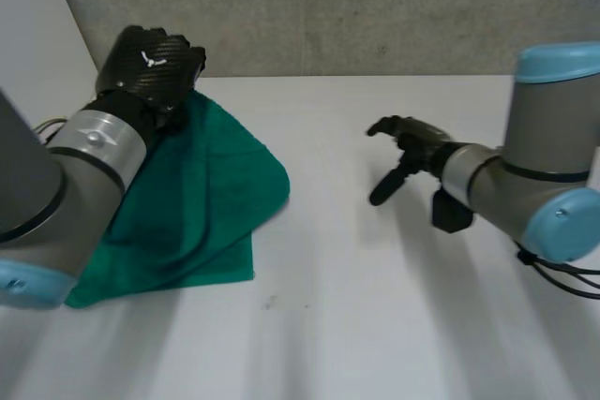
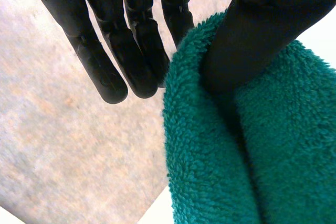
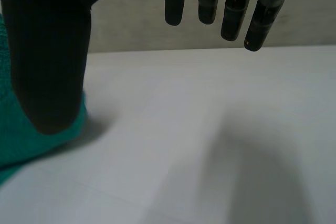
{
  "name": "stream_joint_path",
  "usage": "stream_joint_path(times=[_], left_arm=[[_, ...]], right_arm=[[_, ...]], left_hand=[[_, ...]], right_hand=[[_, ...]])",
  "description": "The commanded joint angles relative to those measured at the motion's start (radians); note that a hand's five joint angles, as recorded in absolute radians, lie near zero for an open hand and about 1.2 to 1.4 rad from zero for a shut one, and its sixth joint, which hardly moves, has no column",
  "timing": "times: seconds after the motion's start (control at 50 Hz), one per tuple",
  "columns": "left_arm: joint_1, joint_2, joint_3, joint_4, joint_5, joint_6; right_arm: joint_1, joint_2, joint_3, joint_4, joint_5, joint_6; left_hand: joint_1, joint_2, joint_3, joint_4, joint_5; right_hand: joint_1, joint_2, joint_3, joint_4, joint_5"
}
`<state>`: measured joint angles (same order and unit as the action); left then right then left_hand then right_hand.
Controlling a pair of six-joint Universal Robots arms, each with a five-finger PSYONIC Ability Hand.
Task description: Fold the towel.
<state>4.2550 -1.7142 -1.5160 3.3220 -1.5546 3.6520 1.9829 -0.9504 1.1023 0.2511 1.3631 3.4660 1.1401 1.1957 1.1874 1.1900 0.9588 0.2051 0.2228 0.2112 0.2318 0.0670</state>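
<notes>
The green towel [image 1: 202, 203] is lying crumpled on the white counter [image 1: 394, 306], spreading out beneath the left robot hand [image 1: 155, 61] and back under its forearm. That hand is sitting at the towel's far corner, where the cloth is rising off the counter to meet it. In the left wrist view its thumb [image 2: 257, 35] is pressing into a thick fold of the towel [image 2: 283, 156] while the straight fingers [image 2: 113, 61] are hanging beside the fold's edge. The nearest finger seems to be touching the pile, so the hand is probably pinching the corner, though the contact is hard to see.

The right robot hand [image 1: 410, 142] is hovering over bare counter, well apart from the towel, holding nothing. In its own wrist view the fingers [image 3: 207, 1] are hanging loose and spread from the thumb [image 3: 50, 56], and an edge of the towel [image 3: 21, 140] is showing past the thumb.
</notes>
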Motion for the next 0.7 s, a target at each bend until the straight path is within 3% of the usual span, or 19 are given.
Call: stream_joint_path(times=[0.02, 0.18, 0.22, 0.3, 0.36, 0.38, 0.42, 0.46, 0.54, 0.7], left_arm=[[-0.007, 0.123, -0.073, 0.005, -0.001, 0.002], [-0.015, 0.154, -0.075, 0.004, -0.001, -0.001], [-0.018, 0.154, -0.075, 0.004, -0.001, -0.001], [-0.021, 0.153, -0.072, 0.008, -0.002, -0.001], [-0.02, 0.151, -0.072, -0.001, -0.019, -0.003], [-0.02, 0.15, -0.075, -0.001, -0.025, -0.003], [-0.021, 0.146, -0.084, -0.013, -0.048, -0.01], [-0.023, 0.146, -0.101, -0.027, -0.062, -0.027], [-0.059, 0.15, -0.151, -0.094, -0.074, -0.157], [-0.216, 0.156, -0.173, -0.26, -0.07, -0.539]], right_arm=[[0.092, 0.142, -0.162, 0.007, -0.078, 0.183], [0.243, 0.324, -0.343, 0.008, -0.117, 0.312], [0.266, 0.346, -0.366, 0.007, -0.116, 0.314], [0.277, 0.346, -0.383, 0.005, -0.082, 0.311], [0.267, 0.311, -0.386, -0.003, -0.007, 0.291], [0.257, 0.253, -0.386, -0.006, 0.06, 0.257], [0.237, 0.19, -0.387, -0.01, 0.106, 0.201], [0.182, 0.106, -0.395, -0.01, 0.137, 0.06], [0.113, 0.018, -0.407, -0.019, 0.122, -0.173], [0.115, -0.062, -0.428, 0.014, 0.036, -0.333]], left_hand=[[0.256, 0.201, 0.209, 0.206, 0.263], [0.256, 0.201, 0.209, 0.206, 0.263], [0.256, 0.201, 0.209, 0.206, 0.263], [0.256, 0.201, 0.209, 0.206, 0.263], [0.256, 0.201, 0.209, 0.206, 0.263], [0.256, 0.201, 0.209, 0.206, 0.263], [0.256, 0.201, 0.209, 0.206, 0.263], [0.256, 0.201, 0.209, 0.206, 0.263], [0.256, 0.201, 0.209, 0.206, 0.263], [0.256, 0.201, 0.209, 0.206, 0.263]], right_hand=[[-0.031, -0.048, -0.037, -0.057, -0.067], [-0.031, -0.048, -0.037, -0.057, -0.067], [0.07, 0.052, 0.064, 0.043, 0.033], [1.188, 1.17, 1.182, 1.161, 1.152], [1.191, 1.173, 1.185, 1.164, 1.155], [1.191, 1.173, 1.185, 1.164, 1.155], [1.191, 1.173, 1.185, 1.164, 1.155], [1.191, 1.173, 1.185, 1.164, 1.155], [1.191, 1.173, 1.185, 1.164, 1.155], [1.191, 1.173, 1.185, 1.164, 1.155]])
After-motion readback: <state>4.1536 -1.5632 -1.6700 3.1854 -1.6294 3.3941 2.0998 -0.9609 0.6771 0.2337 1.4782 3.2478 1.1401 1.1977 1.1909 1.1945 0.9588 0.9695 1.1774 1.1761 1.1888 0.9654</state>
